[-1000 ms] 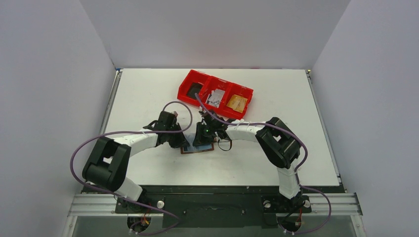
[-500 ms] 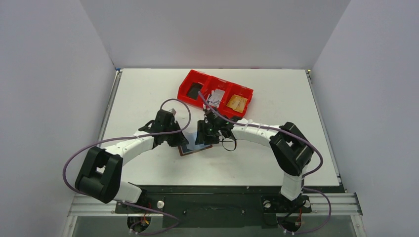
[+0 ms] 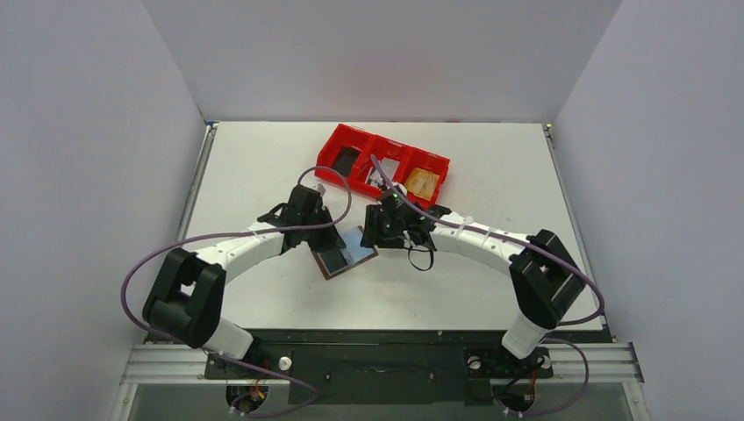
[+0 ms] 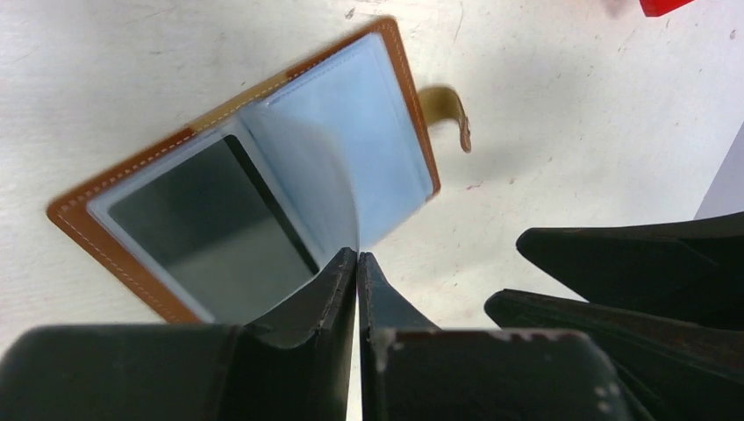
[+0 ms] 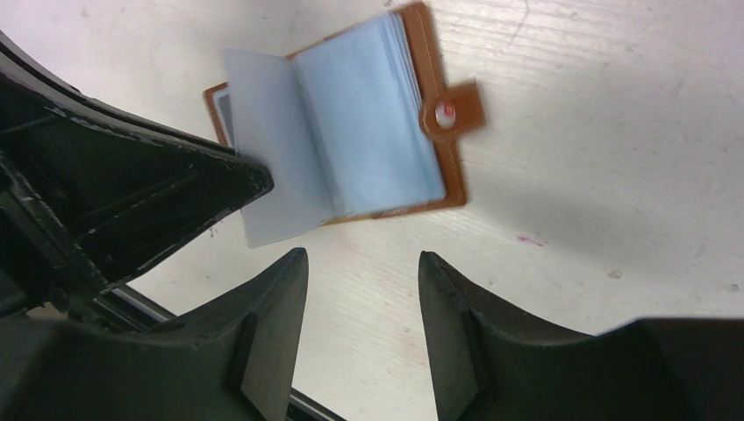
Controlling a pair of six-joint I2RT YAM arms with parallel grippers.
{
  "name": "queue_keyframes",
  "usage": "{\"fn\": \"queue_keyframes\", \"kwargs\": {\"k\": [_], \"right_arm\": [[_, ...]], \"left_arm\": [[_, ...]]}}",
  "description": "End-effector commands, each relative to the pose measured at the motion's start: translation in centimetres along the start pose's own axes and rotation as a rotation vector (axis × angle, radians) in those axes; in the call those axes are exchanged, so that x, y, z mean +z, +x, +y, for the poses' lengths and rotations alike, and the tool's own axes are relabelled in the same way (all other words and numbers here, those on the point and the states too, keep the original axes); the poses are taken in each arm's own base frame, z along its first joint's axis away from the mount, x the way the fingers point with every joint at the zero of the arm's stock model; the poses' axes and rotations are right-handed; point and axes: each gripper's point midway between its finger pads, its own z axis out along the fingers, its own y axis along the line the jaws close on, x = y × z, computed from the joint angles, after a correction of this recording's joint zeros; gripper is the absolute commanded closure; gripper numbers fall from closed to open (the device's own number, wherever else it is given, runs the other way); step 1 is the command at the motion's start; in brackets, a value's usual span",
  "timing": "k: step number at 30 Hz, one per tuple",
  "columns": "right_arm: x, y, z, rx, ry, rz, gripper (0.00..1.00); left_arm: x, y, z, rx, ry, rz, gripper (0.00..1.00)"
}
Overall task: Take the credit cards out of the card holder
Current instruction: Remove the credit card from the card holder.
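Observation:
The card holder (image 3: 337,260) lies open on the table, brown with pale blue sleeve leaves, seen also in the left wrist view (image 4: 386,132) and the right wrist view (image 5: 377,132). My left gripper (image 4: 357,256) is shut on the edge of one leaf, which curves up from the spine. It stands at the holder's left side (image 3: 336,243). My right gripper (image 5: 361,256) is open and empty, just off the holder's near edge, at its right side (image 3: 377,239). A dark rectangle (image 4: 211,224) fills the left pocket. I cannot tell credit cards apart from the sleeves.
A red three-compartment tray (image 3: 395,144) stands behind the holder, with a dark item, white scraps and a tan-gold flat piece (image 3: 422,182) inside. The holder's snap strap (image 5: 452,110) sticks out sideways. Grey walls enclose the table.
The right gripper has opened and drawn back to the right. The left gripper has moved up and back with the leaf pinched. The card holder has turned and shifted slightly.

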Motion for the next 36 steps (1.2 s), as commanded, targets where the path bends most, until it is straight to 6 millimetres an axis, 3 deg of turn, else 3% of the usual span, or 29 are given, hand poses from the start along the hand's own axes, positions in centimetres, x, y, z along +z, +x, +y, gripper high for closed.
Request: {"fn": "queue_keyframes", "kwargs": {"k": [1, 18, 22, 28, 36], "right_arm": [[-1.4, -1.1, -0.9, -0.003, 0.036, -0.060, 0.54], [-2.9, -1.7, -2.7, 0.003, 0.087, -0.104, 0.54], [-3.1, -1.8, -3.0, 0.002, 0.098, -0.109, 0.54], [-3.2, -1.8, -3.5, 0.005, 0.108, -0.112, 0.54], [-3.4, -1.8, -4.1, 0.005, 0.118, -0.113, 0.54]], "left_arm": [[0.7, -1.9, -2.8, 0.018, 0.056, -0.039, 0.94], [4.0, -3.3, -4.9, 0.030, 0.075, -0.024, 0.57], [4.7, -3.5, -5.1, 0.036, 0.071, -0.020, 0.53], [6.1, -3.6, -4.5, 0.035, 0.042, -0.011, 0.54], [7.7, -1.5, -3.5, 0.054, -0.001, 0.040, 0.75]]}}
